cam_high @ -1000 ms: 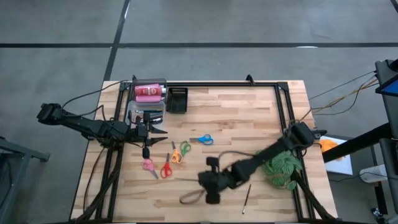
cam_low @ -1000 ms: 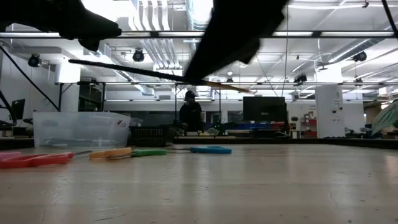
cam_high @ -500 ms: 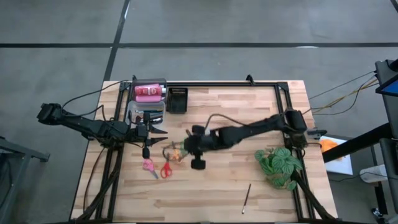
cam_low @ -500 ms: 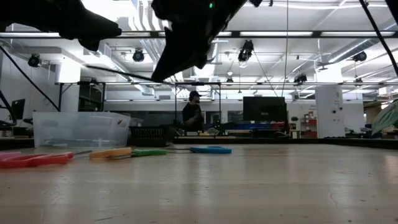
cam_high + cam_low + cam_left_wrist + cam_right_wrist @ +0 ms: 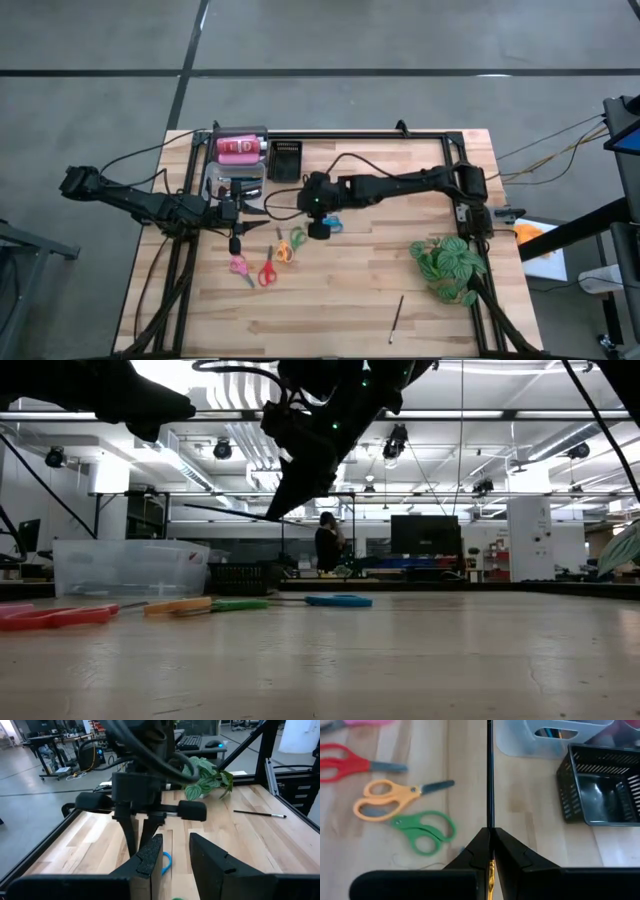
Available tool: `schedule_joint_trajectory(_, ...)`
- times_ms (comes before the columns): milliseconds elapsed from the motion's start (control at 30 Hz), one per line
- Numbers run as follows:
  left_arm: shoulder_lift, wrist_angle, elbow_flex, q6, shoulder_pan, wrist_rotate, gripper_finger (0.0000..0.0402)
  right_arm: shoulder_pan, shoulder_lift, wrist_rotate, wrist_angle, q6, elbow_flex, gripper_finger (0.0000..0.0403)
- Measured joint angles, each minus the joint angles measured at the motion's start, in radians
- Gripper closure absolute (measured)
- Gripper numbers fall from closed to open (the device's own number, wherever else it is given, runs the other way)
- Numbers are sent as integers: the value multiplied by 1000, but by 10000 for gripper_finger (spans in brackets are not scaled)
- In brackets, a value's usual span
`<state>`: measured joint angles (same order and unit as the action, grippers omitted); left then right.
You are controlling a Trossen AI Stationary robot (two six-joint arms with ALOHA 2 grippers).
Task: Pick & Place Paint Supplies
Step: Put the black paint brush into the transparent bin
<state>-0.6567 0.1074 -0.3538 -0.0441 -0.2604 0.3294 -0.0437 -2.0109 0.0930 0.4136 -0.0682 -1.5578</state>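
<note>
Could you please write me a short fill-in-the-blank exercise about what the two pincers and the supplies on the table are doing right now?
1. The right pincer is shut on a thin ____.
2. Beside the orange scissors lie scissors with ____ handles.
3. A lone brush lies on the table near the leafy ____.
4. The left pincer hovers beside the clear ____.

Missing words: brush; green; plant; tub

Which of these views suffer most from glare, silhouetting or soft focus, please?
Low view: bright ceiling lights silhouette the right gripper and its thin brush; the near table is soft. Right wrist view: the red scissors and black tray are slightly blurred. High view: evenly lit.
</note>
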Motion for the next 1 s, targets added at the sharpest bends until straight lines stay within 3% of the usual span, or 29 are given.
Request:
schedule_joint_trajectory(267,0,0,0,0,0,0,303,-46,0,-44,-14,-13,48,387)
schedule_joint_trajectory(533,0,0,0,-1,0,0,303,-61,-2,-42,-137,-37,124,387)
schedule_joint_trajectory(1000,0,0,0,-3,0,0,303,-82,-3,-41,-167,16,238,387)
